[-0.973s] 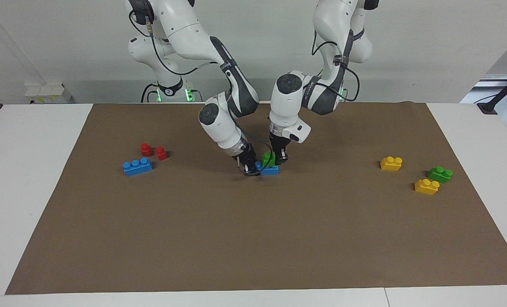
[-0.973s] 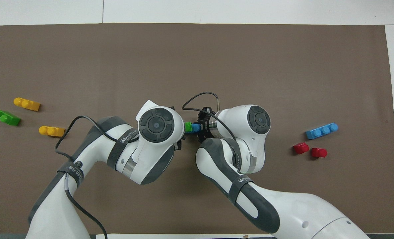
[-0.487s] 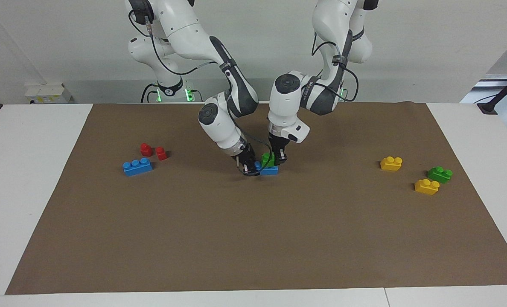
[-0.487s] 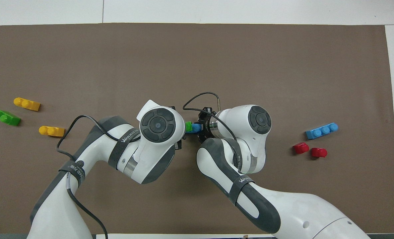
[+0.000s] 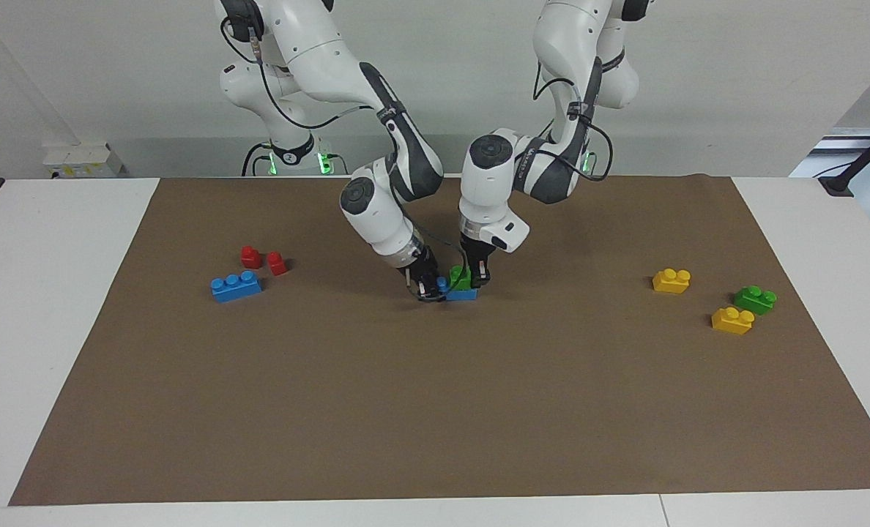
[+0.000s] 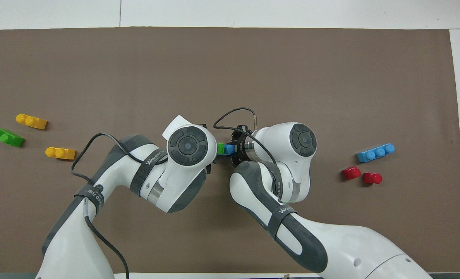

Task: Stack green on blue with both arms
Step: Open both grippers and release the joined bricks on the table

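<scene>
Nearest the robots, at the middle of the brown mat [image 5: 435, 410], the left gripper [image 5: 477, 274] comes down on the green brick [image 5: 460, 277], its fingers clamped on it. That brick sits on top of the blue brick [image 5: 464, 294], which lies on the mat. The right gripper [image 5: 424, 284] grips the blue brick's end. Farther out toward the right arm's end lies a second blue brick [image 5: 236, 285]; toward the left arm's end, two yellow bricks [image 5: 671, 280]
</scene>
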Controlling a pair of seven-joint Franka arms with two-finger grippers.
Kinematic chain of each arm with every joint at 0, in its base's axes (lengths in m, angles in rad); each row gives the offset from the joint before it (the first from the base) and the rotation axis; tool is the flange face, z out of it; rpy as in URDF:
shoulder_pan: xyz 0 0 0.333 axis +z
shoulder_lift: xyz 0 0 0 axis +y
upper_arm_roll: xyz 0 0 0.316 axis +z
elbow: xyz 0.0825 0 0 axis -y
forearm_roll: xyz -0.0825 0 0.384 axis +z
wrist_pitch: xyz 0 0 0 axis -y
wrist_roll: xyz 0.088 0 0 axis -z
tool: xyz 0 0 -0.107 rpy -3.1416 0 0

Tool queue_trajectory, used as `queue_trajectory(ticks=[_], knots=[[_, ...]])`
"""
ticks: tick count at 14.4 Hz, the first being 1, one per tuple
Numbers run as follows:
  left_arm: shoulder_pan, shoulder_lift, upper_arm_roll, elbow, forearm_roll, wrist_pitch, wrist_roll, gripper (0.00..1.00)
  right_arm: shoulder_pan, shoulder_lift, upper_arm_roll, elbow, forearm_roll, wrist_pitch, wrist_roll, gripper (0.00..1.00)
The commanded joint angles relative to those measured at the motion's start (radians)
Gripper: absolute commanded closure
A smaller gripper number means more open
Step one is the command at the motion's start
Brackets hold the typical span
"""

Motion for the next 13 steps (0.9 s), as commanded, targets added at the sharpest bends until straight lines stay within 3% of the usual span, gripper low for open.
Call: queue_trajectory(ticks=[1, 3, 6, 8, 10, 13], knots=[[-0.015, -0.008, 0.011, -0.013, 0.017, -0.019, 0.029, 0.0, -0.025, 0.003, -0.001, -0.03, 0.05, 0.028, -0.004, 0.39], [-0.003, -0.027, 0.011, -0.013, 0.017, -0.037, 0.029, 0.0, -0.026, 0.003, -0.001, -0.023, 0.084, 0.017, -0.004, 0.01], [0.044, -0.086, 0.011, -0.013, 0.017, -0.099, 0.076, 0.0, -0.066, 0.003, -0.003, 0.005, 0.083, -0.038, -0.015, 0.0], [0.087, -0.141, 0.011, -0.001, 0.017, -0.168, 0.124, 0.0, -0.13, -0.009, -0.008, 0.042, 0.069, -0.136, -0.045, 0.0], [0.13, -0.205, 0.011, 0.01, 0.015, -0.235, 0.2, 0.0, -0.212, -0.043, -0.012, 0.062, 0.039, -0.255, -0.168, 0.0], [0.199, -0.256, 0.011, 0.051, 0.014, -0.347, 0.355, 0.0, -0.336, -0.11, -0.012, 0.074, -0.11, -0.392, -0.419, 0.0]])
